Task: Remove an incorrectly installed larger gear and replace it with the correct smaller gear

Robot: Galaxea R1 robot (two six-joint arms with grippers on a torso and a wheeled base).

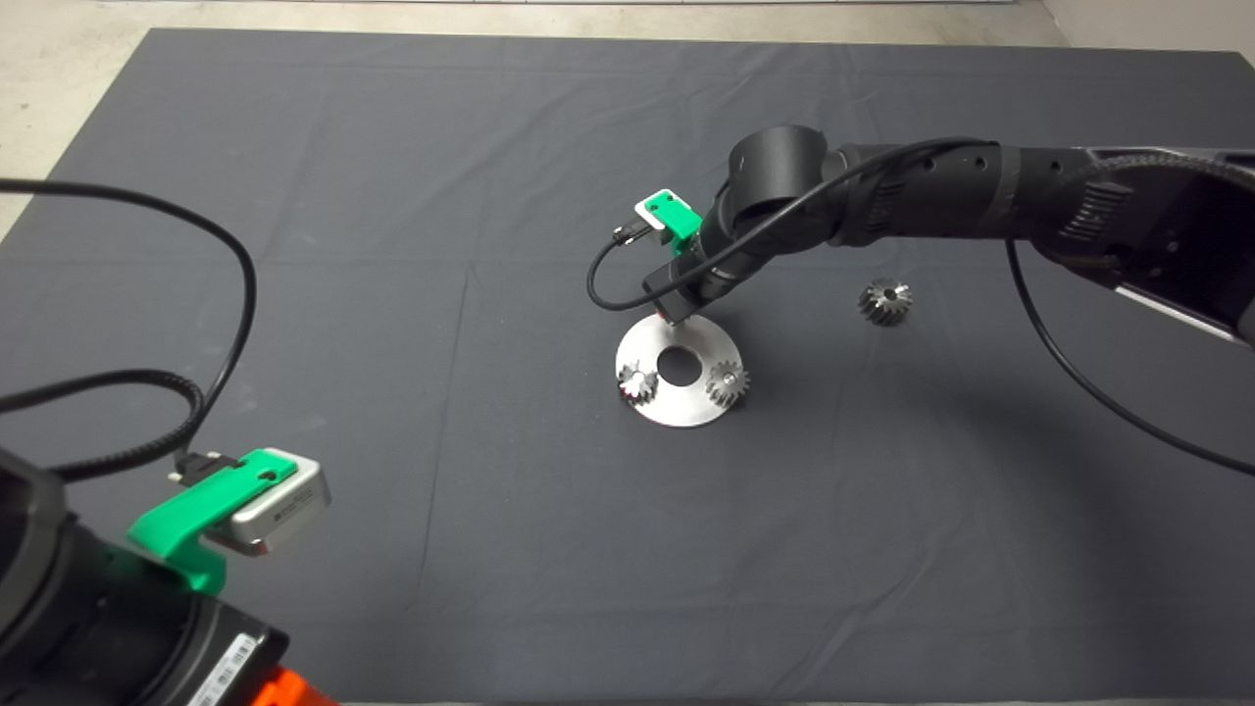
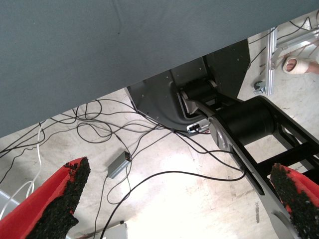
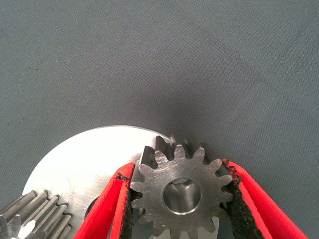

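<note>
My right gripper is shut on the smaller gear, a dull grey gear with short teeth and a round bore, held flat between both pads. It hangs over the far rim of the round steel plate. In the head view the right gripper hides this gear, low over the plate. Two small silver gears stand on the plate beside its centre hole. The larger gear lies on the mat to the plate's right. My left gripper is parked open at the lower left.
The right arm and its cable reach in over the mat's right half. The left wrist view shows the mat's edge, floor cables, the robot base and a person's shoe.
</note>
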